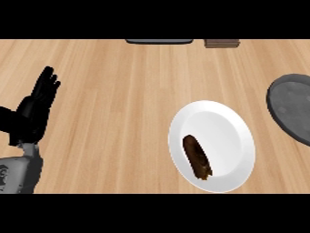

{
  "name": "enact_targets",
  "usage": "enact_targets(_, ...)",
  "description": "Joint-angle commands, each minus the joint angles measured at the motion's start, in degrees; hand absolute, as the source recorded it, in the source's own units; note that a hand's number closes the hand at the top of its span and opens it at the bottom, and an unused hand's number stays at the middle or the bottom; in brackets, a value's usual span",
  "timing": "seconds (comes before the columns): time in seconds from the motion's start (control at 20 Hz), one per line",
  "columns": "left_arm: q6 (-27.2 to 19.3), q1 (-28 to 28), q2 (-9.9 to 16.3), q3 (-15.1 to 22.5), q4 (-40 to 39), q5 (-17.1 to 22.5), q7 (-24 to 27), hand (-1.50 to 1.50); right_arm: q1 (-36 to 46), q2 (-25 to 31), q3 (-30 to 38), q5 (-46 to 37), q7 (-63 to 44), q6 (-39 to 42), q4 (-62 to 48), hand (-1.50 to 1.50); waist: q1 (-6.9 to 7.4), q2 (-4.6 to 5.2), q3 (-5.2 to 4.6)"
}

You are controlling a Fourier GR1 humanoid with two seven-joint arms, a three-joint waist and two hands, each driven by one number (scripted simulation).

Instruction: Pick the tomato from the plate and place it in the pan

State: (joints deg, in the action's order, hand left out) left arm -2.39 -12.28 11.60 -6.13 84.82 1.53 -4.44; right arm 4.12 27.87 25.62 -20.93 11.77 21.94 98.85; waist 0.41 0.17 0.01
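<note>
pale wood-grain desk (117, 91) carried a smooth white oval plate (224, 123) at centre right. on it lay a dark brown, elongated, wrinkled item (197, 156), no round tomato. a speckled grey pan (302, 109) sat far right. the left robot hand (30, 109) rested open, fingers straight.
</note>
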Motion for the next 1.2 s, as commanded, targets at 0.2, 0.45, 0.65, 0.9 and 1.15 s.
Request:
enact_targets(0.2,-1.90,0.56,-2.86,3.75,1.96,-3.09,-0.16,0.00,14.18,6.14,-1.24,-14.14,12.44,-15.45,-28.79,1.50,2.00,0.49,0.14)
enact_targets(0.45,-0.66,-2.39,-1.47,1.82,0.67,-1.28,-1.37,0.00,21.85,6.74,-1.09,-17.61,21.94,-25.01,-50.54,1.50,2.67,0.82,0.23)
enact_targets(0.65,-1.32,-5.34,-2.68,2.49,-0.78,-1.52,-2.11,0.00,29.56,7.55,-0.07,-18.25,24.46,-28.60,-63.11,1.50,3.25,1.29,0.30)
enact_targets(0.9,0.62,-4.55,-0.91,0.96,-2.74,-0.69,0.43,0.00,33.58,9.30,1.42,-16.80,26.87,-24.08,-74.08,1.50,3.60,1.61,0.32)
enact_targets(1.15,0.18,-3.80,-1.89,2.23,-1.33,-1.25,-0.30,0.00,34.24,10.80,-1.11,-18.17,25.70,-11.32,-81.58,-1.50,4.34,1.86,0.45)
